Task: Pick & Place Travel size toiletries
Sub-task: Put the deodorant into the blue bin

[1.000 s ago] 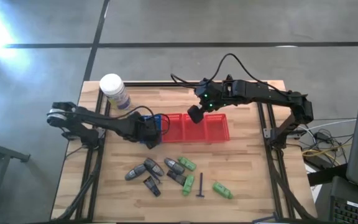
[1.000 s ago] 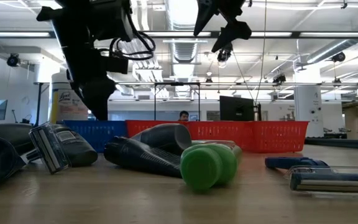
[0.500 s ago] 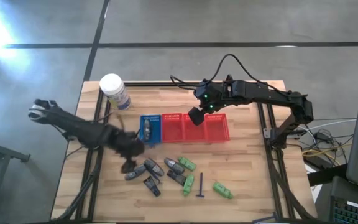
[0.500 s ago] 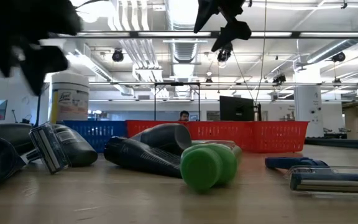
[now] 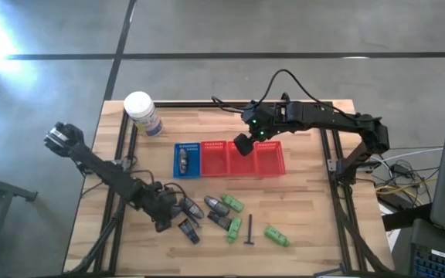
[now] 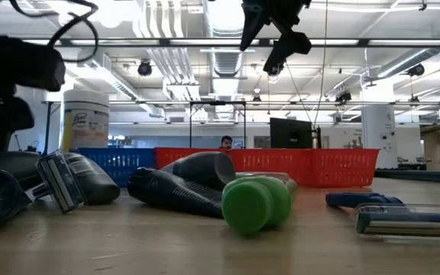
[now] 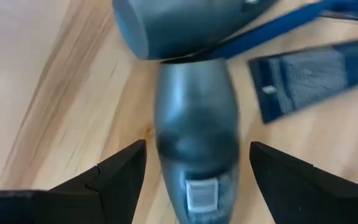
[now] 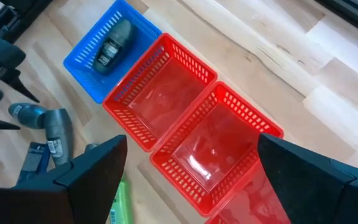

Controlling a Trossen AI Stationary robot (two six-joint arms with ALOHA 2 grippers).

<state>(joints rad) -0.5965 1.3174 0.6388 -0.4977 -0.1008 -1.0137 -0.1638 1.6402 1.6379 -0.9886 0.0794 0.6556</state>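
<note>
My left gripper (image 5: pixel 163 214) was low over the near left of the desk (image 5: pixel 307 232), its fingers (image 7: pixel 114 171) spread wide and released, standing on either side of a grey tube (image 7: pixel 194 140) that lay on the wood between them without being clamped. Far behind it, at the desk's far left corner, stood the white-lidded jar (image 5: pixel 141 112).

The travel toiletries lay scattered across the near middle of the desk. Just right of my left gripper were more grey tubes with dark ends (image 5: pixel 192 208), and a flat black packet (image 5: pixel 188 230) lay a little nearer. Further right came a green bottle (image 5: pixel 233 204), another green bottle (image 5: pixel 233 230), the thin black T-shaped stick (image 5: pixel 249 230), and a third green bottle (image 5: pixel 276 236) off on its own at the right end.

Beyond them, toward the far side, stood the row of mesh baskets: the blue basket (image 5: pixel 187 160) at the left end already held one grey tube (image 8: pixel 112 45), and the red baskets (image 5: pixel 256 158) ran on to its right.

My right gripper (image 5: pixel 242 144) hung above the red baskets, fingers (image 8: pixel 92 171) apart and grasping nothing.
</note>
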